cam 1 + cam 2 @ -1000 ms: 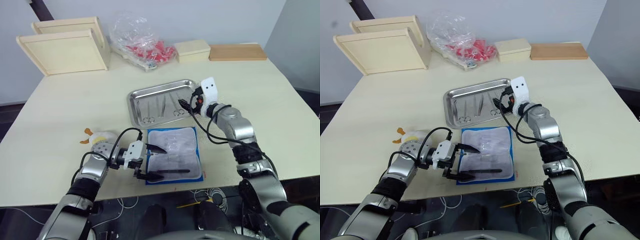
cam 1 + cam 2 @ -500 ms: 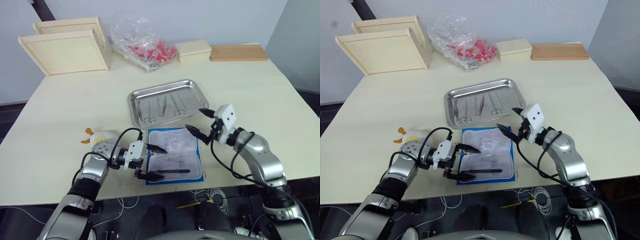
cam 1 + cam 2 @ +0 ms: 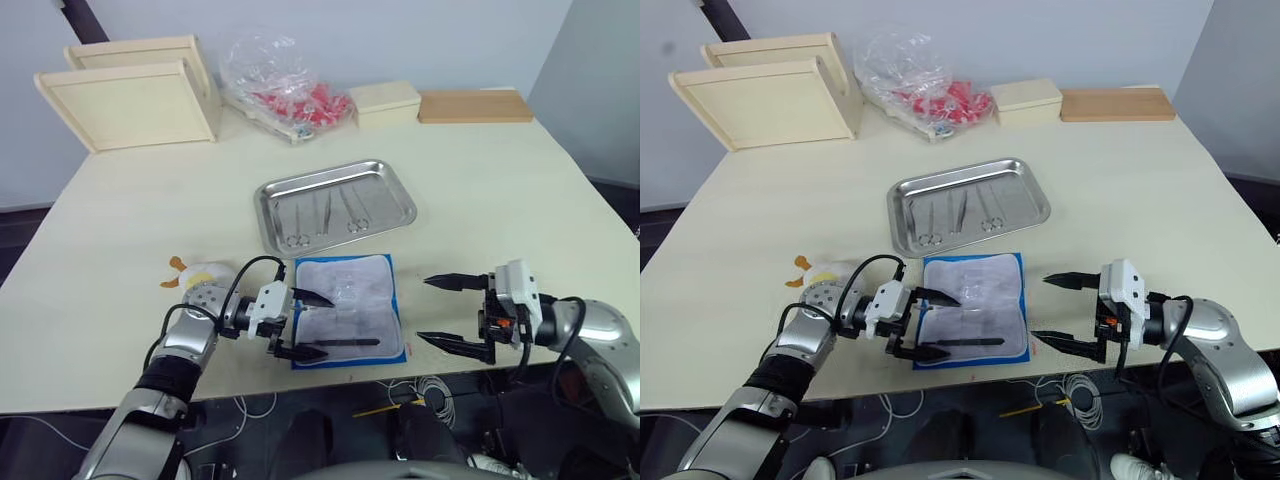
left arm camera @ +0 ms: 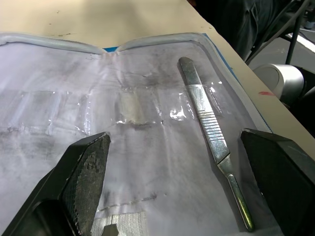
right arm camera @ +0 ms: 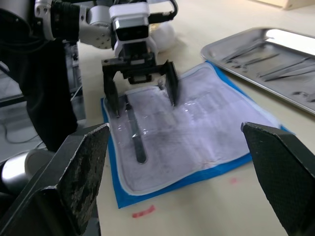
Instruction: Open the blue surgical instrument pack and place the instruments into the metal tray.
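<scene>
Back from the shallow steel tray [image 3: 336,204]: right gripper [image 3: 440,312], spread, empty. Left gripper [image 3: 314,324] spread over open blue pouch [image 3: 348,309]; 1 slim steel instrument [image 4: 211,139] left.

No text, label or number can be read

Left gripper [image 3: 308,324] low near table's front edge, fingers spread wide. Right gripper [image 3: 441,313] opposite, pointing toward it, fingers likewise apart.

right gripper [image 3: 447,313] now off the metal tray [image 3: 335,204], beside pack [image 3: 348,310]
</scene>
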Robot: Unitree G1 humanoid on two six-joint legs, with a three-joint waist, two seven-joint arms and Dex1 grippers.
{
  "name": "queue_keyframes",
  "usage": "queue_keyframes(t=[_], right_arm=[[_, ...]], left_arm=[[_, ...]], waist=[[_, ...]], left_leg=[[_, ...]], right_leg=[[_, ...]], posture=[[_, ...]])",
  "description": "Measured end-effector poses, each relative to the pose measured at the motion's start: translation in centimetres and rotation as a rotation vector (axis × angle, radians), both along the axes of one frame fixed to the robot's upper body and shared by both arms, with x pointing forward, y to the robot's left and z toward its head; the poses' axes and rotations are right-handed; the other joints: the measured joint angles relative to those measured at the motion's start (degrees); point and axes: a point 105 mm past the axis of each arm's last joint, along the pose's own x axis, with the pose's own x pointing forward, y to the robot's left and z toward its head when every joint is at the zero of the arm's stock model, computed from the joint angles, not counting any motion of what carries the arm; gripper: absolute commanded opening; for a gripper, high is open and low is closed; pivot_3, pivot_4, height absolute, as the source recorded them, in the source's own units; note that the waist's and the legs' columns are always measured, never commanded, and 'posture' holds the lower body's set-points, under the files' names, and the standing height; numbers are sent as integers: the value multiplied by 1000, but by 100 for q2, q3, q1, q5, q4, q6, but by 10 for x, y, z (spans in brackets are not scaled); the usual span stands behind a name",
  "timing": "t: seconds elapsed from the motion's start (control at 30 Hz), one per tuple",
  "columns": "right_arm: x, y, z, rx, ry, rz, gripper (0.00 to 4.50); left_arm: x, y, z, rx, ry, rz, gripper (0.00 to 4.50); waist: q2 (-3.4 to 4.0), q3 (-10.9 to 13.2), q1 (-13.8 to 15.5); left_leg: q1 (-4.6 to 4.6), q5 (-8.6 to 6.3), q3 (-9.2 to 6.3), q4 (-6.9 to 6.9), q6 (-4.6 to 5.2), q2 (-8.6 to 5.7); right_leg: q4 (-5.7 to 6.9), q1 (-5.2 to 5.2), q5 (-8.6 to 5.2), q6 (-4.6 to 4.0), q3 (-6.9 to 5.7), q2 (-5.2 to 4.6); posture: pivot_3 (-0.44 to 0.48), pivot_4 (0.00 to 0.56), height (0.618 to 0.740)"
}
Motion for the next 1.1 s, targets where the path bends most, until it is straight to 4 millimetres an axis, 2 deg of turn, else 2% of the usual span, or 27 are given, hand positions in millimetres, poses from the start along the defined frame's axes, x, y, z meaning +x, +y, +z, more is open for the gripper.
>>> queue_keyframes(t=[0.13, 0.43, 0.57, 0.8, 1.1], right_arm=[[-11, -25, 15, -42, 1, 34, 4480], [-12, -48, 50, -93, -99, 61, 4480], [-10, -51, 55, -93, -119, 45, 4480], [-3, -48, 52, -100, -123, -10, 4480], [8, -14, 38, -122, -151, -27, 4480]], left_arm=[[-1, 1, 0, 3, 4, -2, 4500], [-1, 1, 1, 4, 4, -7, 4500], [-1, 1, 1, 7, 3, -9, 4500], [-1, 1, 1, 13, 3, -16, 4500], [-1, 1, 1, 38, 0, -42, 4500]], waist=[[-4, 1, 9], [-14, 5, 15], [-17, 7, 17], [-16, 6, 22], [-16, 2, 15]], left_leg=[[2, -5, 6, -1, 8, 1], [2, -6, 6, -1, 10, 3], [1, -6, 6, -1, 10, 3], [2, -6, 7, -1, 10, 3], [4, -7, 7, -2, 10, 4]], right_leg=[[-5, 0, 0, 1, 5, 1], [-7, 0, 0, 0, 5, 3], [-7, 0, 0, 0, 5, 3], [-6, 0, 0, 0, 5, 3], [-6, 0, 0, 0, 7, 5]], posture=[[0, 150, 740], [0, 150, 740], [0, 150, 740], [0, 150, 740], [0, 150, 740]])
